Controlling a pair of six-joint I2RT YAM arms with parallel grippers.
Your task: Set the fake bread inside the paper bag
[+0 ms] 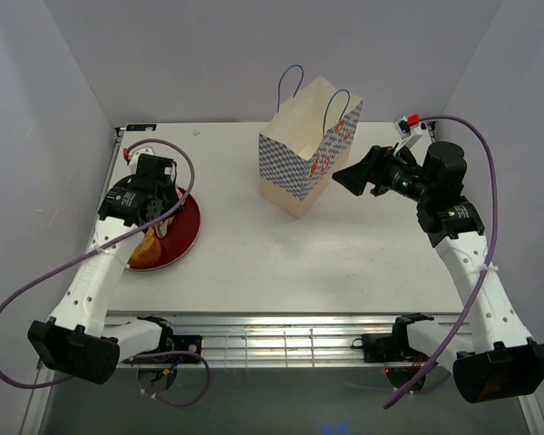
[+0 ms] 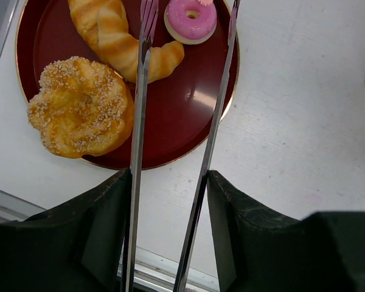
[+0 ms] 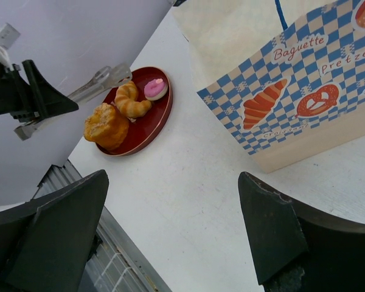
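I've got my left gripper (image 2: 169, 175) clamped on the silver tongs (image 2: 140, 121) over the red plate (image 2: 182, 115) where the fake bread (image 2: 79, 106) sits, right gripper (image 3: 173, 175) spread wide beside the paper bag (image 1: 299, 168).

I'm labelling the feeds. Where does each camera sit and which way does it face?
Top external: above, behind the arms, facing down on the table; both arms show.
Left wrist: faces down the tongs onto the plate; left hand grips them.
Right wrist: faces across to the bag and plate; open right hand frames it.
Shared: the plate of bread.
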